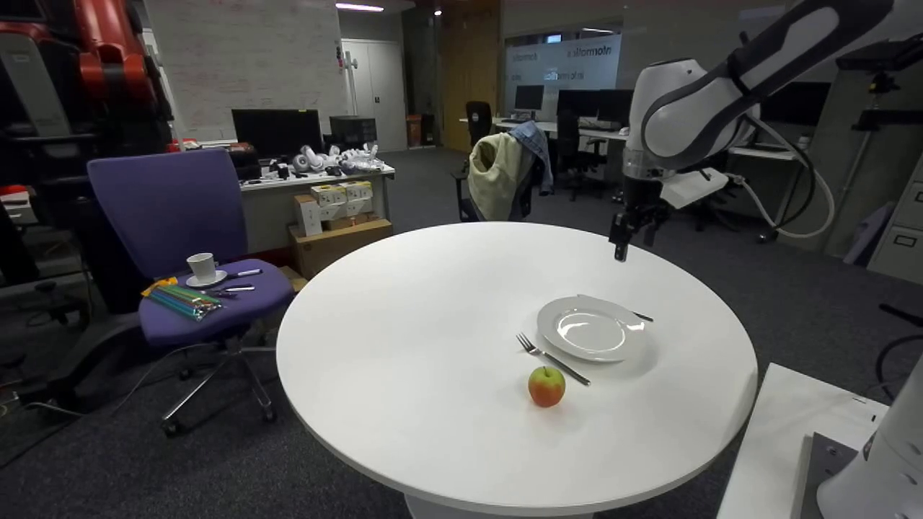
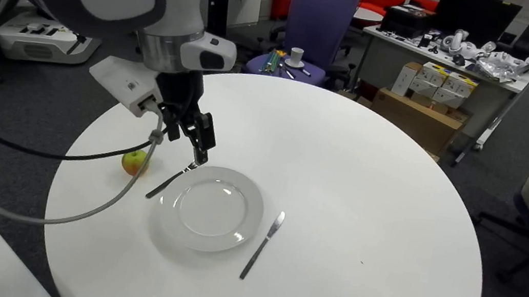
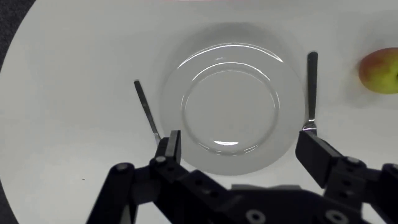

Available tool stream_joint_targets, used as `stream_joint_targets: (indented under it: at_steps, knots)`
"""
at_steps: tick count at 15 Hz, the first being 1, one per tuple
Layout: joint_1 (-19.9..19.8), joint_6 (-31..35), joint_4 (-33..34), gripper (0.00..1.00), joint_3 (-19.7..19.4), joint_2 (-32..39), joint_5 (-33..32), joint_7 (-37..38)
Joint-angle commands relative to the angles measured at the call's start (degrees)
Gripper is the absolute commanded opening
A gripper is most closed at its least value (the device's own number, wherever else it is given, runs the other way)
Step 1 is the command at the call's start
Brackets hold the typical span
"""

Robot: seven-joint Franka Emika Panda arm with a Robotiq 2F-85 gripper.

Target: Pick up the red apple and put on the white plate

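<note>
The red apple [image 1: 546, 388] sits on the round white table, red with a yellow-green top. A cable crosses in front of its edge in an exterior view [image 2: 133, 163]. In the wrist view the apple [image 3: 380, 71] is at the right edge, partly cut off. The white plate [image 1: 590, 333] lies on the table with nothing on it; it also shows in an exterior view [image 2: 212, 208] and fills the middle of the wrist view [image 3: 230, 109]. My gripper [image 3: 238, 133] is open and empty, well above the table. It points down over the plate's side toward the arm's base.
A fork [image 1: 562, 366] lies between the apple and the plate. A knife [image 2: 260, 249] lies on the plate's opposite side. The round white table [image 1: 404, 346] has a curved edge. Loose cables [image 2: 7, 213] hang from the arm. A purple chair [image 1: 169, 216] holding a cup stands beyond the table.
</note>
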Motion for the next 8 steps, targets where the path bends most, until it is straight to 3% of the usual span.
stream_joint_targets:
  at_steps: [1,8]
  knots:
    - [2.6,1.2,3.7,1.00,2.0,6.0,2.5,-0.3]
    - [7.2,0.2,10.2,1.00,6.6,14.4,6.0,5.2]
